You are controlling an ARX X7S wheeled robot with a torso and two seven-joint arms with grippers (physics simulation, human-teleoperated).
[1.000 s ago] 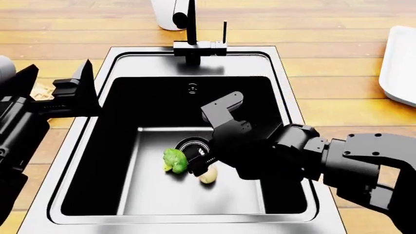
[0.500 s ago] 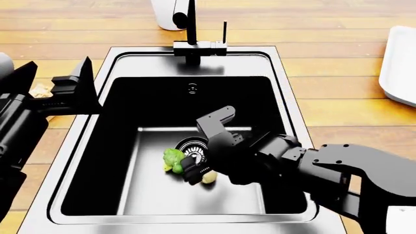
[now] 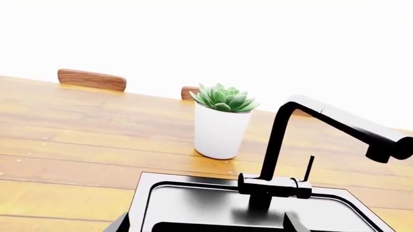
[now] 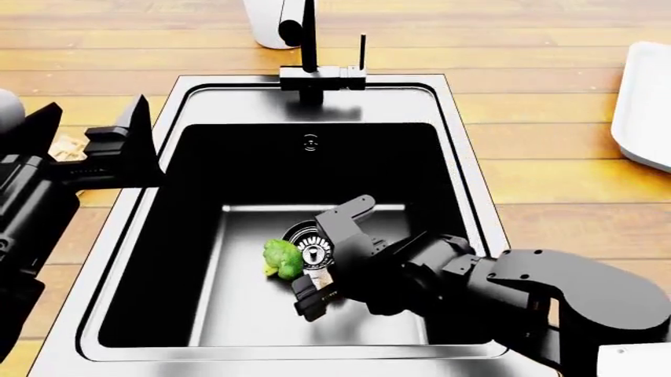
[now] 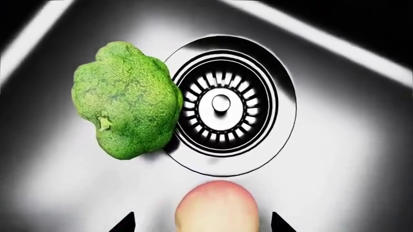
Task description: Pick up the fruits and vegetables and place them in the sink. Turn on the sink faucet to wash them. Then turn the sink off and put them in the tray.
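Observation:
The green broccoli (image 4: 281, 258) lies on the floor of the black sink (image 4: 461, 157), touching the round steel drain (image 4: 313, 239). It also shows in the right wrist view (image 5: 125, 113) beside the drain (image 5: 221, 104). My right gripper (image 4: 309, 294) is low in the basin and open. The pinkish-yellow apple (image 5: 216, 208) sits between its fingertips (image 5: 124, 223) with a gap on each side. The apple is mostly hidden in the head view. My left gripper (image 4: 94, 106) is open and empty over the sink's left rim, facing the black faucet (image 3: 277, 140) and its lever (image 3: 309, 167).
The white tray (image 4: 645, 102) lies on the wooden counter at the far right. A white plant pot (image 3: 219, 130) stands behind the faucet (image 4: 309, 47). A waffle (image 4: 68, 145) lies left of the sink, partly behind my left gripper.
My right gripper has moved down and toward the basin's front, over the apple, which now sits between its open jaws. The broccoli and the left arm have not moved.

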